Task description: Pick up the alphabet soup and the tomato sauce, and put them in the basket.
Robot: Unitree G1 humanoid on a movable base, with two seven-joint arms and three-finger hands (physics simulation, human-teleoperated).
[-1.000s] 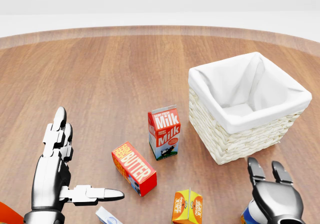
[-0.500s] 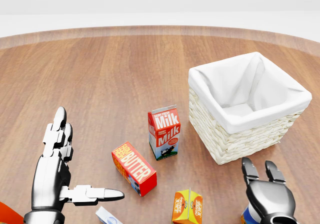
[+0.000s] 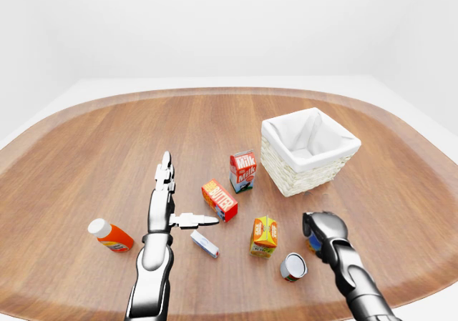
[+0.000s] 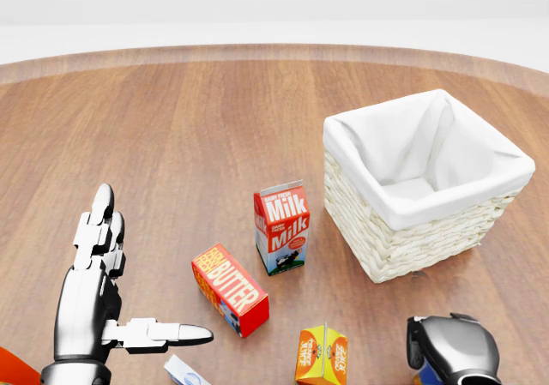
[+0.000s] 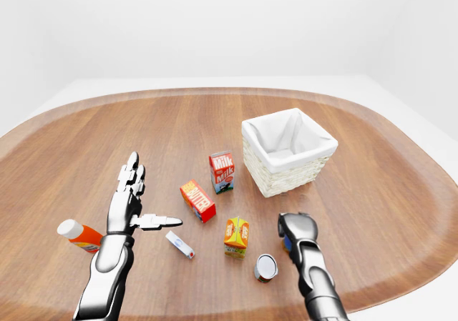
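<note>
Grey and black right robot hand (image 3: 323, 229) curls over a blue-labelled can (image 3: 313, 243); left robot hand (image 3: 166, 205) splayed flat.

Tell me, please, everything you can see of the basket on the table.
The basket is square, woven of pale wicker, with a white cloth lining folded over its rim. It stands upright and open on the wooden table, right of the milk carton, with a gap between them. Nothing shows inside it. No hand touches it.

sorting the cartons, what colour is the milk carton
Red and white milk carton, with a dark patch low on one face; clearest in the head view.
</note>
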